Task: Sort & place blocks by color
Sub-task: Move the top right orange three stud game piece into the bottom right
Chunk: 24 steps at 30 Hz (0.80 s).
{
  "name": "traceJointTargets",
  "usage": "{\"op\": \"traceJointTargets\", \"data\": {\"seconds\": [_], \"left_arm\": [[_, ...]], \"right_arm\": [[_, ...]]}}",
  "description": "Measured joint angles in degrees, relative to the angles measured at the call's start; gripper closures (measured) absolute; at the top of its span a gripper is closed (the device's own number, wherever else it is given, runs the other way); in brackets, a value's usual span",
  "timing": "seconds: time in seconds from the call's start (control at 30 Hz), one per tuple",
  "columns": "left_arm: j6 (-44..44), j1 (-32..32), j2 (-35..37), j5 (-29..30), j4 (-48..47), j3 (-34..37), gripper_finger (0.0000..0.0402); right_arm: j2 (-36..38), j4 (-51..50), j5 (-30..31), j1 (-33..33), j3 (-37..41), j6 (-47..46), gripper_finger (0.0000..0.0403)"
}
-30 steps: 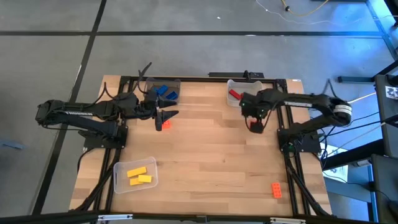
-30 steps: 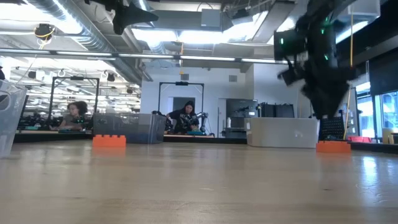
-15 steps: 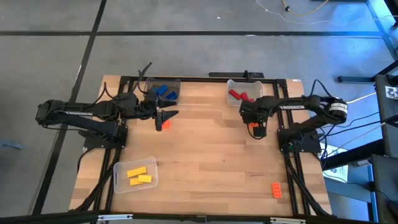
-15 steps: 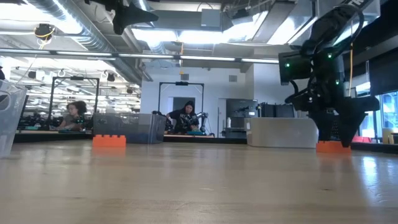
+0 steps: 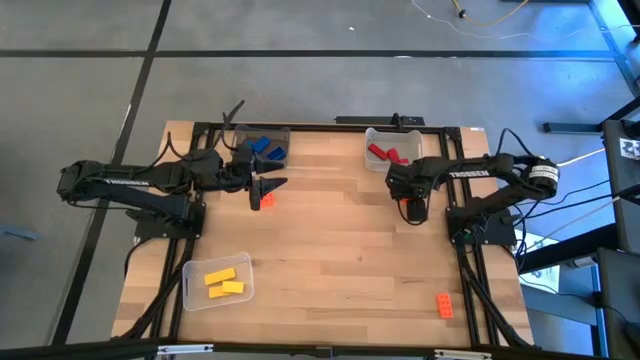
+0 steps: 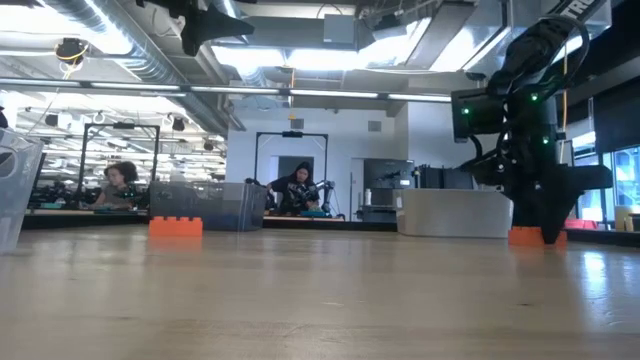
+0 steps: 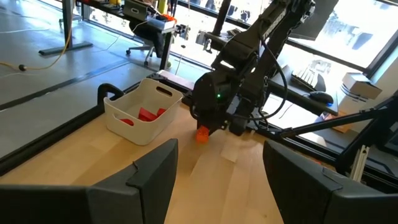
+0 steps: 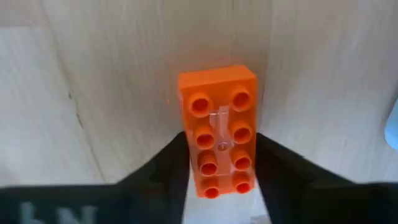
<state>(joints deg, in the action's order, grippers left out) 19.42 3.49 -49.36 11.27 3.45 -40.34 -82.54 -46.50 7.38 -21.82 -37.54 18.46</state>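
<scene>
An orange brick [image 8: 217, 127] lies flat on the table, studs up, in front of the bin with red bricks [image 5: 392, 150]. My right gripper [image 5: 412, 207] is down on it and shut on it. It also shows in the low view [image 6: 540, 225]. My left gripper [image 5: 266, 190] is open and hovers well above a second orange brick [image 5: 265, 199], near the bin with blue bricks [image 5: 264, 149]. A third orange brick [image 5: 443, 305] lies at the near right. Yellow bricks lie in a bin [image 5: 218, 281] at the near left. My right gripper pinches the orange brick between its two fingers [image 8: 176, 165], one on each long side [image 8: 185, 158], near the middle of the brick. The fingers come from above, pointing down, and lie across the brick. The brick sits flat on the table [image 6: 526, 236].
Three clear bins stand on the table: blue at the far left, red at the far right, yellow at the near left. The table's middle is bare wood [image 5: 340, 250]. People sit in the room beyond the table [image 6: 300, 190].
My right gripper has come down from above the table onto the orange brick, and its fingers now stand on either side of it. The brick has stayed where it was.
</scene>
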Motion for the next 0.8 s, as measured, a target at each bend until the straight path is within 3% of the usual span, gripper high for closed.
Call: {"op": "traceJointTargets", "data": {"seconds": [0.07,0.23,0.43,0.5,0.63,0.8], "left_arm": [[0.0,0.0,0.0,0.0,0.0,0.0,0.0174],[0.0,0.0,0.0,0.0,0.0,0.0,0.0174],[0.0,0.0,0.0,0.0,0.0,0.0,0.0174],[0.0,0.0,0.0,0.0,0.0,0.0,0.0174],[0.0,0.0,0.0,0.0,0.0,0.0,0.0174],[-0.4,0.0,0.0,0.0,0.0,0.0,0.0174]], "right_arm": [[0.1,-0.4,-0.7,0.3,-0.2,0.1,0.0269],[0.6,-2.4,-3.1,1.8,-3.1,-0.6,0.0268],[3.7,-6.4,-6.0,3.4,-13.2,-7.0,0.0268],[4.5,-6.4,-7.1,3.8,-17.2,-12.8,0.0268],[5.5,-5.5,-14.8,6.1,-23.3,-29.4,0.0268],[7.0,-5.8,-16.9,17.4,-23.4,-47.4,0.0268]]}}
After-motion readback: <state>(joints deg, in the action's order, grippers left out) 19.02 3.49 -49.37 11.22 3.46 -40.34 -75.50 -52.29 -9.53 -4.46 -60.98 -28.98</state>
